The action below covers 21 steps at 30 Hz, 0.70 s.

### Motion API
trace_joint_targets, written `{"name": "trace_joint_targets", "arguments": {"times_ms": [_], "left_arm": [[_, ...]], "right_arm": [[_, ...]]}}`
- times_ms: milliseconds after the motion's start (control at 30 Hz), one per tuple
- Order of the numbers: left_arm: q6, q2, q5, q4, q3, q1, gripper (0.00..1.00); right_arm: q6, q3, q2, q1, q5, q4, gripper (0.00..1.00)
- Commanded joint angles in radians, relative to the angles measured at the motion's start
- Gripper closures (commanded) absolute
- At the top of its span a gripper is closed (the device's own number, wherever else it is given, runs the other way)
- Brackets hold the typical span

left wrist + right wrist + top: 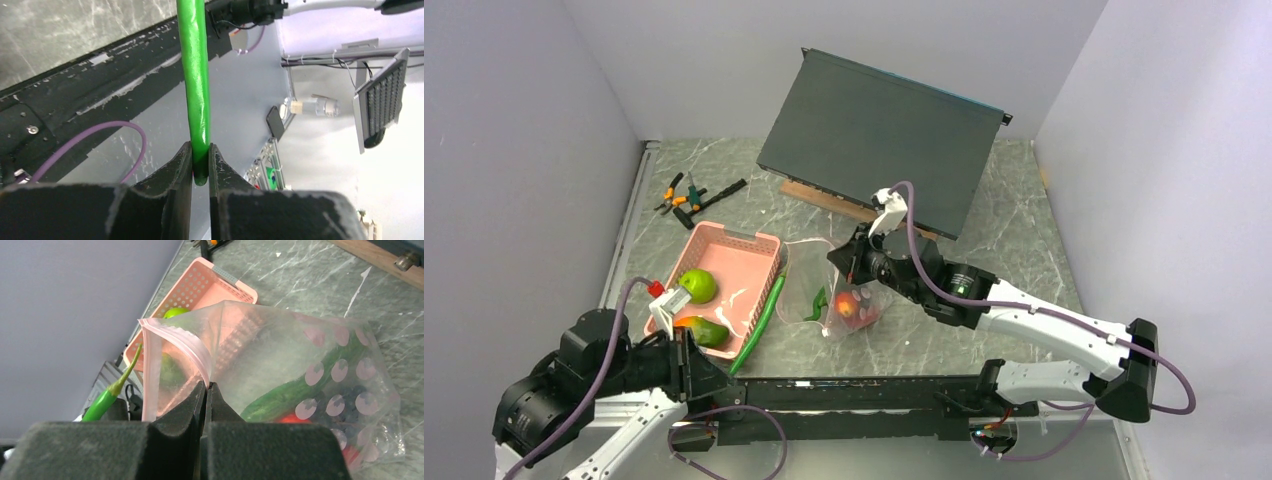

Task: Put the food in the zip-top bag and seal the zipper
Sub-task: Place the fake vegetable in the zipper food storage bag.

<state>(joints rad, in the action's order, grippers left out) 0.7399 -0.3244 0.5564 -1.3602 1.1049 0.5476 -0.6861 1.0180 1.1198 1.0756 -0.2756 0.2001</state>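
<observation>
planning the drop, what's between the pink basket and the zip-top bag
The long green pepper, pinched at its near end in the left gripper's jaws, slants between the basket and the zip-top bag. The top view shows it.

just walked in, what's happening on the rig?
The left gripper is shut on the long green pepper, its stem end pointing toward the zip-top bag. The right gripper pinches the bag at the zipper, holding the mouth open. A green piece and red pieces are inside; the apple and mango lie in the pink basket. Not sealed yet.
</observation>
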Motion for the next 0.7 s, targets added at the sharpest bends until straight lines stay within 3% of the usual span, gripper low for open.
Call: {"name": "trace_joint_targets", "arguments": {"times_ms": [0, 267, 533, 667], "left_arm": [[-0.033, -0.019, 0.102, -0.030, 0.056, 0.002, 1.00], [-0.028, -0.035, 0.111, -0.063, 0.050, 0.003, 1.00], [0.083, -0.108, 0.079, 0.095, -0.075, 0.002, 1.00], [0.179, -0.146, 0.082, 0.237, -0.106, 0.003, 0.92]], "right_arm": [[0.070, 0.051, 0.012, -0.002, -0.040, -0.051, 1.00], [0.095, 0.049, 0.026, 0.000, -0.030, -0.063, 1.00], [0.153, 0.029, 0.009, 0.020, 0.065, -0.120, 1.00], [0.179, 0.016, -0.015, 0.058, 0.050, -0.132, 1.00]]}}
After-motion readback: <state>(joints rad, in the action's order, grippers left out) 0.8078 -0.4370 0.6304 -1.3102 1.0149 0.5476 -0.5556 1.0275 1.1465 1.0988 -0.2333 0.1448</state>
